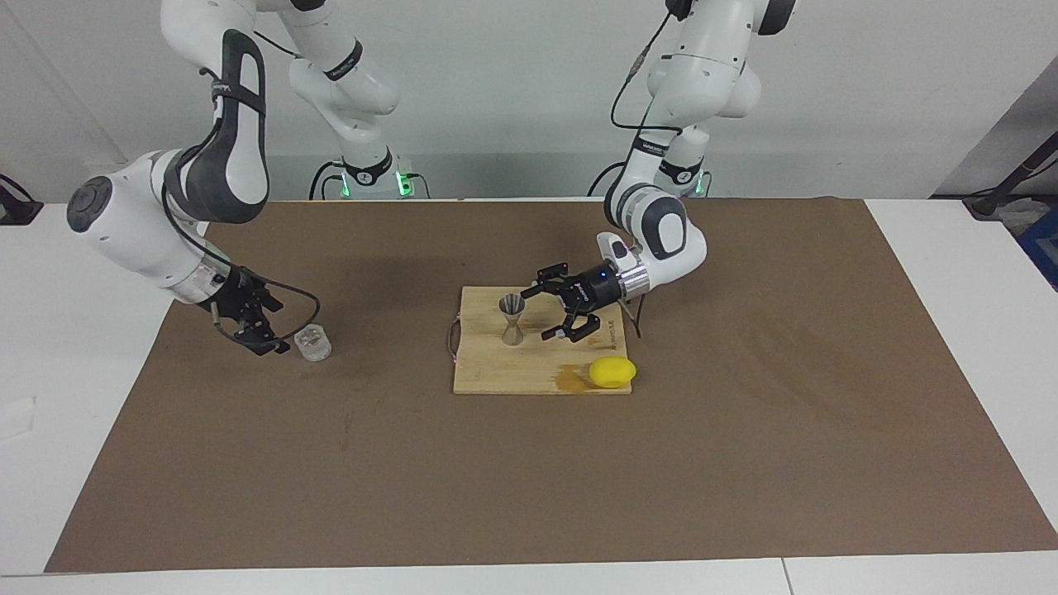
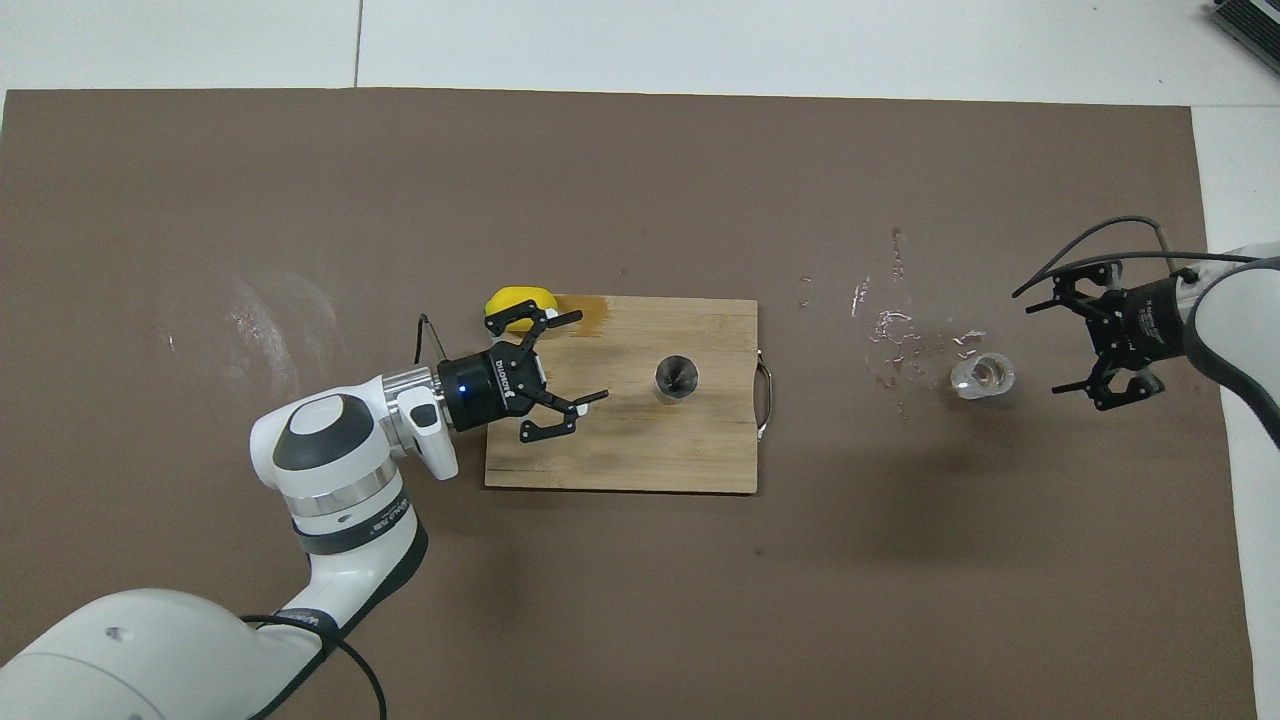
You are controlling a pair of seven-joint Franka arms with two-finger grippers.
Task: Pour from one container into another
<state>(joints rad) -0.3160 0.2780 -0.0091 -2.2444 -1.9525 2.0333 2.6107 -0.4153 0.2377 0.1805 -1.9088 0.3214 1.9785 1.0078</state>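
Legible brand lettering on the left gripper.

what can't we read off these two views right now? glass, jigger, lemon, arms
- Glass tumbler: liquid level too small and clear to judge in either view.
- Jigger: contents unreadable; facing view shows only its side, overhead only a dark cone.
- Lemon: partly covered overhead by the open left claw.
- Right claw, open beside the tumbler: arm cut off by the overhead frame edge.
- Cutting board stain: wet or dry, unclear.
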